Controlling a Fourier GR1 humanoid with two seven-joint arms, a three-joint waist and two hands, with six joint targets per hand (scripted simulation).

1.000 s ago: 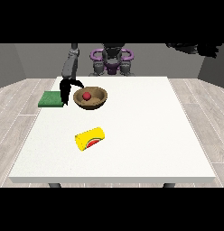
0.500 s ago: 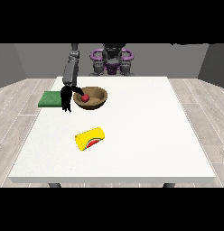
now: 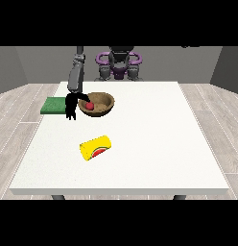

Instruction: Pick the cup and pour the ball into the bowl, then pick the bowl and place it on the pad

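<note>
- The wooden bowl [image 3: 96,104] sits upright on the white bench [image 3: 140,144], on the robot's side of its middle and towards the view's left, and the red ball [image 3: 90,104] already lies inside it, close to the bowl's left wall.
- So the pour looks finished, and the part left is to lift the bowl and set it on the pad.
- The hand at the view's left [image 3: 72,104] is right against the bowl's left rim, its dark fingers hanging down towards the bench; one dark part reaches over the rim towards the ball.
- Whether those fingers are spread or already pinch the rim I cannot tell.
- The green pad [image 3: 54,105] lies flat just left of the bowl, at the bench's left edge, with the hand standing between bowl and pad.
- That is the relation the coming move turns on: the pad lies straight to the left of the bowl, on the same side as the hand, so the carry is a short sideways one away from the bench's middle.
- The bowl is round, so no long axis matters; the near-left rim is the natural place to take it.
- The yellow cup [image 3: 96,148] lies on its side well in front of the bowl, nearer the camera, its open end turned to the view's right, out of the way.
- No second hand shows over the bench.
</note>
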